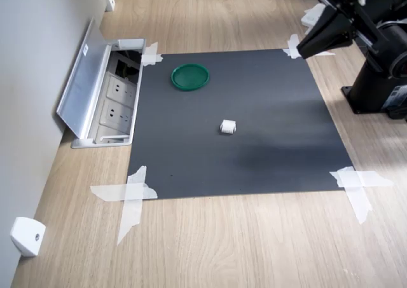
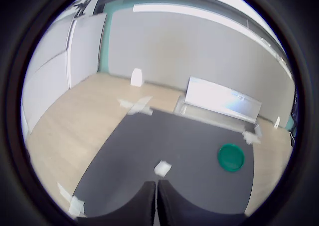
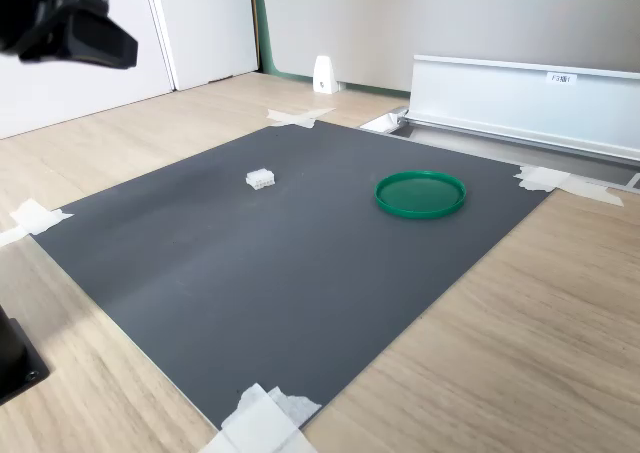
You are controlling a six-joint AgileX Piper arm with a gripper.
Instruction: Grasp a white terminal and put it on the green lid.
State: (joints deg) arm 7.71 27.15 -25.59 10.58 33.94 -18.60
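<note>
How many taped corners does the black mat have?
4. In the first exterior view, white tape crosses: far left near the socket box, far right under the gripper, near left, near right.

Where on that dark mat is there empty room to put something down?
Most of the dark mat is bare. The widest patch runs from the white terminal to the near taped corners in the first exterior view. Another lies between the green lid and the mat's right edge there. It is tighter between the lid and the open socket box.

Wooden table (image 1: 254,250), taped dark mat (image 1: 241,161) bearing white terminal (image 1: 228,127), green lid (image 1: 189,76)
</note>
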